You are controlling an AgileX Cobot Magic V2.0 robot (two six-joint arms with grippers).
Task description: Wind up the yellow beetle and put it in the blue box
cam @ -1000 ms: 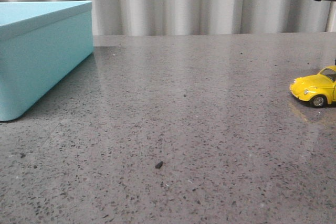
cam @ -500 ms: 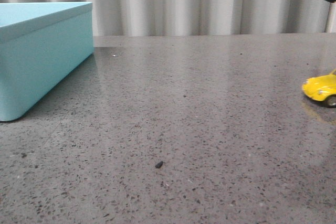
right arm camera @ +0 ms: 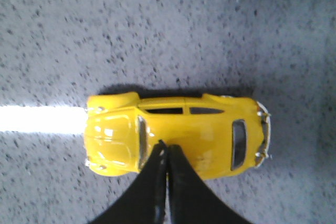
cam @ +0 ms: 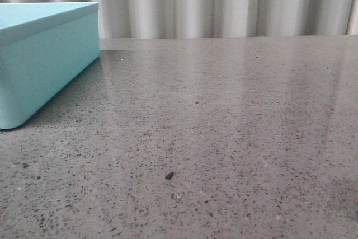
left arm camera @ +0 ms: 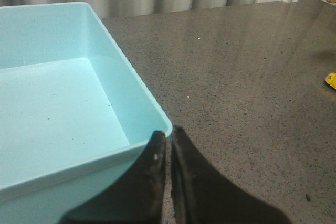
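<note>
The yellow beetle (right arm camera: 210, 132) shows from above in the right wrist view, standing on the speckled grey table. My right gripper (right arm camera: 167, 148) is shut, its tips together over the car's roof; I cannot tell if they touch it. The beetle and both grippers are out of the front view. The blue box (cam: 45, 60) stands at the table's left. In the left wrist view the blue box (left arm camera: 131, 77) is open and empty, and my left gripper (left arm camera: 169, 136) is shut and empty over its near corner. A yellow bit of the beetle (left arm camera: 331, 80) shows far off.
A small dark speck (cam: 169, 176) lies on the grey table (cam: 224, 110) near the front. A pale pleated curtain (cam: 196, 4) hangs behind the table's far edge.
The yellow beetle has moved right and out of the front view. The dark arm part at the top right has also left that view. The blue box has not moved.
</note>
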